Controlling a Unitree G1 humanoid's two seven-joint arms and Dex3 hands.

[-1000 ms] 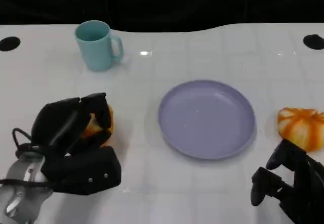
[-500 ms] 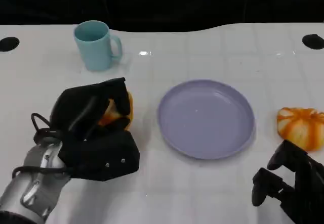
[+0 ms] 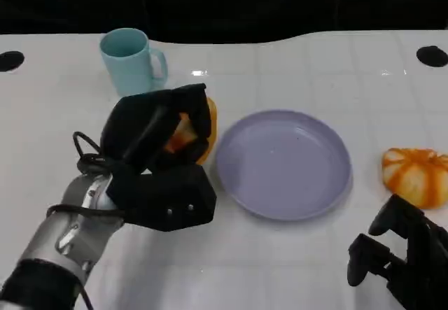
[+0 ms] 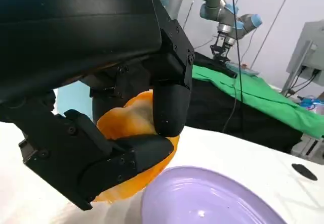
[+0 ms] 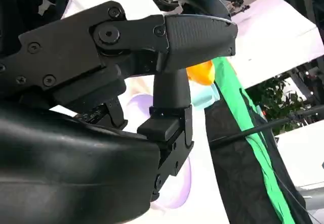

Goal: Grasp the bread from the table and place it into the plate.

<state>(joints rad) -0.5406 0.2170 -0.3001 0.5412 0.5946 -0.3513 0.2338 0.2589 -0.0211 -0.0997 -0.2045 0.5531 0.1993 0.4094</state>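
Note:
My left hand point(image 3: 157, 159) grips an orange piece of bread point(image 3: 190, 134), lifted well above the table beside the left rim of the lavender plate point(image 3: 283, 163). In the left wrist view the fingers point(image 4: 169, 102) wrap the bread point(image 4: 126, 125) from both sides, with the plate's rim point(image 4: 202, 198) right below it. My right hand point(image 3: 402, 254) rests at the lower right corner, its fingers apart and holding nothing. A second orange, white-striped bun point(image 3: 416, 175) lies on the table just beyond it.
A light blue mug point(image 3: 129, 61) stands at the back left, close behind my left hand. Dark round holes mark the table's far corners point(image 3: 432, 56). The table's far edge meets a black backdrop.
My left hand has carried the bread away from the near left of the table, forward and to the right, up to the plate's left rim. My right hand has stayed put.

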